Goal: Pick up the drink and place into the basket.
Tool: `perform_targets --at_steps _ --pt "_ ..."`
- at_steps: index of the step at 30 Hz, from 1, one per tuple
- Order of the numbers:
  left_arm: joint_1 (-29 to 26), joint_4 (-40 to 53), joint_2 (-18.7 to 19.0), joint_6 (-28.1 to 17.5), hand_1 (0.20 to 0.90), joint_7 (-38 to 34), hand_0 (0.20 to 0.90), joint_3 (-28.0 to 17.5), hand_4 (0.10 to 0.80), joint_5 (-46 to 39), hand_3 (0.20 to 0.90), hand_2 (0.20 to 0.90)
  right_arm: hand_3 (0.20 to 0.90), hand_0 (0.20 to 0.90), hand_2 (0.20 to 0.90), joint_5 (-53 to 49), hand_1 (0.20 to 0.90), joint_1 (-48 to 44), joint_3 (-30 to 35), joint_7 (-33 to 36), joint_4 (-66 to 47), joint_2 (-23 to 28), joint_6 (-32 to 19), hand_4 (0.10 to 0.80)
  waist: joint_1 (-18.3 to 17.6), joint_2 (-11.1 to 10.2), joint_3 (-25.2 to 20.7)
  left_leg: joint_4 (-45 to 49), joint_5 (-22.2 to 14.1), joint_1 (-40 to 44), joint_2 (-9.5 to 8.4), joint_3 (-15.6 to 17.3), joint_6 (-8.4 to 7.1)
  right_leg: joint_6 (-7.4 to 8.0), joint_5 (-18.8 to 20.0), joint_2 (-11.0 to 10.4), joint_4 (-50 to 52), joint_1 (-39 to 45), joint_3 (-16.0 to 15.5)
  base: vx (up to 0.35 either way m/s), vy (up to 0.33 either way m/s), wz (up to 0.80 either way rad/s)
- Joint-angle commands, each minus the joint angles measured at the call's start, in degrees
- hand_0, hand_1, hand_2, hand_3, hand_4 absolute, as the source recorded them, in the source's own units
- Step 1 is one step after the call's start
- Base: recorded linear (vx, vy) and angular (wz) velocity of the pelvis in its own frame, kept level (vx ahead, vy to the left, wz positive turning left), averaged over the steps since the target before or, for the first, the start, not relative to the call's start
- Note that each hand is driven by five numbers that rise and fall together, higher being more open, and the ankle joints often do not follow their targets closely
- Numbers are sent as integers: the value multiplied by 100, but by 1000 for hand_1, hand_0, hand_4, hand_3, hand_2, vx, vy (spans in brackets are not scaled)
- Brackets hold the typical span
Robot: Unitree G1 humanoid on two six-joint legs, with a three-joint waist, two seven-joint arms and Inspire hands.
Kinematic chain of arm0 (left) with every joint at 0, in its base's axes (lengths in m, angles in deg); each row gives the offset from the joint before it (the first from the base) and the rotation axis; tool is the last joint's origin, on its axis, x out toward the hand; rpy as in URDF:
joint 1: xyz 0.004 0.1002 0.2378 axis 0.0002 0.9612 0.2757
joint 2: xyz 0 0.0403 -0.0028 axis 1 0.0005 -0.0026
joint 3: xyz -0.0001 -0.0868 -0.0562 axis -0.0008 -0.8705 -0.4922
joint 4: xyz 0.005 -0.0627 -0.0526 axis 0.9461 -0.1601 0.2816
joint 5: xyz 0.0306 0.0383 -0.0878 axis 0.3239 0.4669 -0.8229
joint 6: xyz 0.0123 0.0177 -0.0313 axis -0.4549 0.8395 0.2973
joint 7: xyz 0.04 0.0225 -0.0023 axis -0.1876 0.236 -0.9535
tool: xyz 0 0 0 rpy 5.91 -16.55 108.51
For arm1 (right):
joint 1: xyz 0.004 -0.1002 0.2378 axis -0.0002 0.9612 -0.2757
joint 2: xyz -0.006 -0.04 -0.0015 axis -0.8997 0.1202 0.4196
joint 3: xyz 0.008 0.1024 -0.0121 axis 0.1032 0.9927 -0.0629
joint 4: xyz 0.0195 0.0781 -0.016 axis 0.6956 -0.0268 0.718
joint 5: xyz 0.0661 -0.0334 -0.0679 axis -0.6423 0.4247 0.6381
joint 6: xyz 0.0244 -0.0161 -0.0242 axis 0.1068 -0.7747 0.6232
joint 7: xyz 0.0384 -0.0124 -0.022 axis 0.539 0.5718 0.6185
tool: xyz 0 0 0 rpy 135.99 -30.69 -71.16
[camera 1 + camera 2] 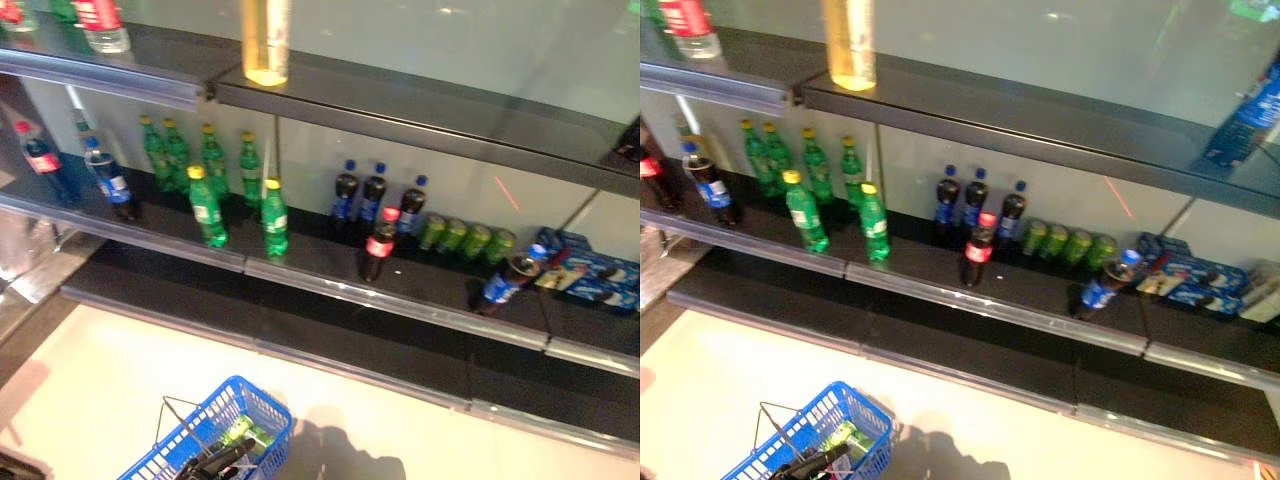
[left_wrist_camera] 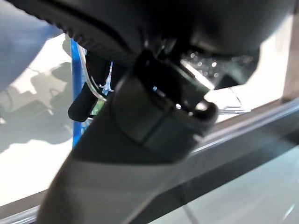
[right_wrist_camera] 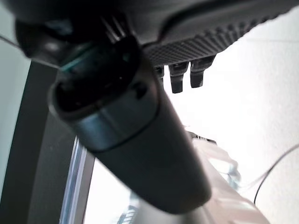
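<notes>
**Reach for a front-row drink; basket waits low**

The basket [image 1: 262,415] sits at 7 o'clock in the head view, on the pale floor, with something green already lying in it. The left hand [image 1: 215,462] shows dark at the basket's near rim. Whether its fingers are curled round the handle I cannot tell.

The right hand [image 3: 210,44] appears only in its own wrist view. It is relaxed, fingertips hanging loose, with nothing between them and the thumb.

The drinks stand on the shelf [image 1: 420,310] well apart from the basket. Green bottles [image 1: 207,207] are at 10 o'clock, a red-capped cola [image 1: 379,245] stands near centre, and cans [image 1: 465,238] are at 3 o'clock.

The cola looks like the easiest pick. It stands alone at the shelf front, clear of the row behind.

- Bring the right hand in level from 5 o'clock, under the upper shelf.
- Spread the fingers wide before contact and close on the body below the label, not the cap.
- Lift straight before drawing back, so the front rail is cleared.
- Keep the basket still.
</notes>
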Motion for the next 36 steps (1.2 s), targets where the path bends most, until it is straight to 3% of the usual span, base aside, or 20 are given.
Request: perform_targets --at_steps 1,4,13,18,20,21,22,24,25,26,29,30,31,34,36 --pt "-633 762 86 -530 300 299 300 -270 100 -358 200 300 900 900 900 -103 900 -423 -45 55 48 124 115 800 56 183 90 133 85 -489 -354 -315 230 310 -28 -619 252 317 -193 25 -7 -57" --pt "-638 684 -41 -604 300 277 300 -73 100 -200 200 300 900 900 900 -266 900 -307 115 170 170 99 -84 800 -11 287 94 -63 247 -443 -361 -358 158 321 -38 -627 278 383 -256 45 42 -21" --pt "-685 407 109 -612 300 453 300 -159 100 32 200 300 900 900 900 -210 900 10 289 107 348 70 -464 800 -195 381 -18 -410 217 -144 -476 -323 167 428 -39 -726 245 472 -286 68 -5 5" --pt "-619 407 191 -704 300 399 300 -317 100 -188 200 300 900 900 900 -1 900 -43 188 -43 274 51 -498 800 -276 337 50 489 -116 -287 -400 -414 152 243 -248 -593 541 313 -88 19 -198 5" --pt "-517 506 136 -732 300 480 300 -350 100 -310 200 300 900 900 900 139 900 -101 62 -43 163 94 -421 800 -215 339 201 1568 286 -822 -306 -683 48 18 -333 -420 615 267 15 -1 -173 -9" --pt "-504 520 120 -731 300 489 300 -331 100 -356 200 300 900 900 900 127 900 -111 44 -10 144 112 -404 800 -200 356 244 1730 411 -982 -280 -734 23 -24 -341 -375 626 265 27 -6 -27 -7" --pt "-497 534 49 -708 300 551 300 -245 100 -310 200 300 900 900 900 -25 900 -151 6 150 119 162 -270 800 -170 436 369 1622 710 -1316 -126 -679 -19 -71 -361 -277 639 293 18 53 120 10" --pt "-524 501 -4 -675 300 619 300 -162 100 -272 200 300 900 900 900 -182 900 -208 -15 254 180 221 -197 800 -129 540 411 640 826 -1295 -107 -460 -24 23 -352 -242 588 356 -98 157 227 26" --pt "-538 423 -39 -732 300 686 300 -135 100 -273 200 300 900 900 900 -109 900 -280 11 248 283 260 -244 800 -62 621 438 -63 1123 -1374 -48 -377 -80 72 -423 -185 557 468 -105 253 287 45" --pt "-568 358 -55 -751 300 698 300 -143 100 -267 200 300 900 900 900 -39 900 -301 49 271 340 278 -267 800 -39 637 458 -163 1287 -1424 -24 -310 -118 67 -536 -158 600 574 -96 308 351 46" --pt "-614 212 -84 -729 300 676 300 -241 100 -247 200 300 900 900 900 36 900 -344 89 350 441 301 -208 800 -30 579 384 -210 1034 -1311 -187 -292 13 98 -639 -265 682 623 -132 290 311 8" --pt "-627 84 -77 -738 300 724 300 -275 100 -188 200 300 900 900 900 82 900 -286 209 322 515 290 -166 800 27 499 277 -126 868 -1273 -408 -406 86 147 -714 -327 760 743 -99 362 284 -14" --pt "-631 72 -41 -690 300 743 300 -303 100 -123 200 300 900 900 900 173 900 -227 247 261 521 266 -179 800 57 438 236 -62 775 -1273 -508 -440 156 189 -723 -377 821 791 -94 464 366 -12" --pt "-643 -16 114 -632 300 840 300 -281 100 -11 200 300 900 900 900 -5 900 -60 204 281 500 177 -251 800 46 246 169 -165 591 -1044 -909 -469 454 464 -153 -592 1965 407 -2 297 240 -5" --pt "-649 -15 196 -646 300 835 300 -273 100 0 200 300 900 900 900 -107 900 7 243 284 463 131 -332 800 -39 310 159 -386 498 -761 -948 -401 601 529 210 -583 2818 -185 89 200 143 -19"
